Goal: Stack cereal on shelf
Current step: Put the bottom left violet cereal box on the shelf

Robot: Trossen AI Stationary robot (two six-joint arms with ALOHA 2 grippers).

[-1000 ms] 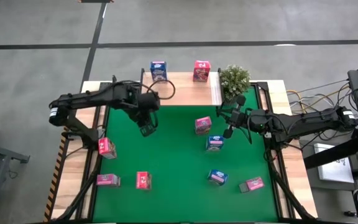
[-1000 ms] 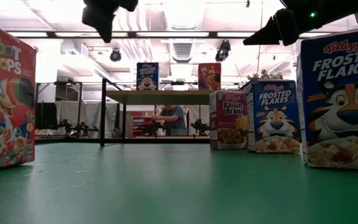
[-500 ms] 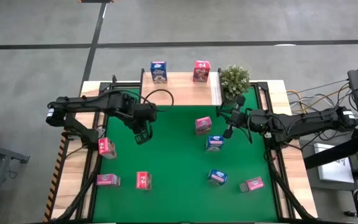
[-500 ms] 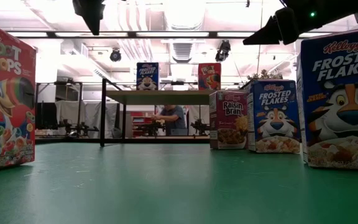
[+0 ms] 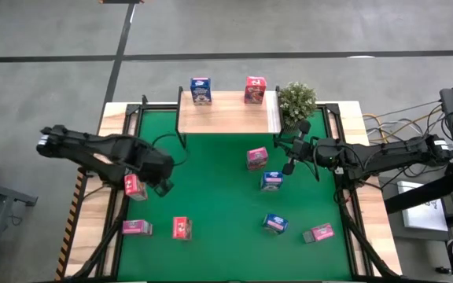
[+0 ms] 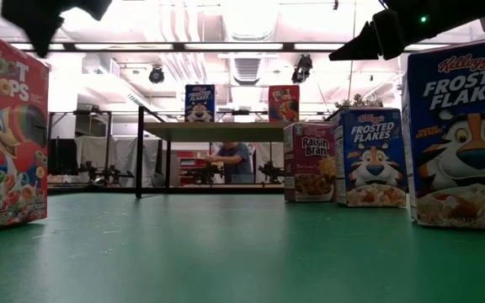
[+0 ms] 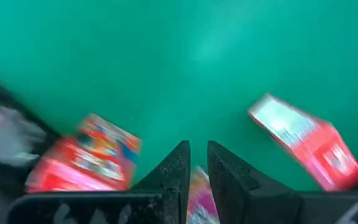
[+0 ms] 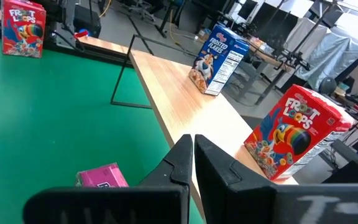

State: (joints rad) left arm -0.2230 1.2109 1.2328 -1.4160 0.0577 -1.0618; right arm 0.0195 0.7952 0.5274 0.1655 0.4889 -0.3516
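Note:
The shelf (image 5: 228, 112) stands at the far edge with a blue cereal box (image 5: 200, 89) and a red one (image 5: 255, 89) upright on its board. Several more boxes stand or lie on the green mat (image 5: 219, 196). My left gripper (image 5: 164, 187) points down over the mat's left part, just right of an upright red box (image 5: 134, 185). It hangs clear of the mat, shut to a narrow slit (image 7: 197, 158) with nothing in it. My right gripper (image 5: 283, 146) waits level and shut (image 8: 191, 146) beside the shelf's right end.
A small potted plant (image 5: 297, 101) stands right of the shelf. Pink boxes lie flat at the near left (image 5: 136, 228) and near right (image 5: 318, 233). An upright red box (image 5: 182, 228), a pink one (image 5: 256, 158) and two blue ones (image 5: 271, 181) (image 5: 274, 224) dot the mat.
My left gripper has swung away from the shelf's left front corner toward the table's left and near edges, sinking a little and rolling about its own axis. It now hangs beside the red box at the mat's left edge. No box has moved.

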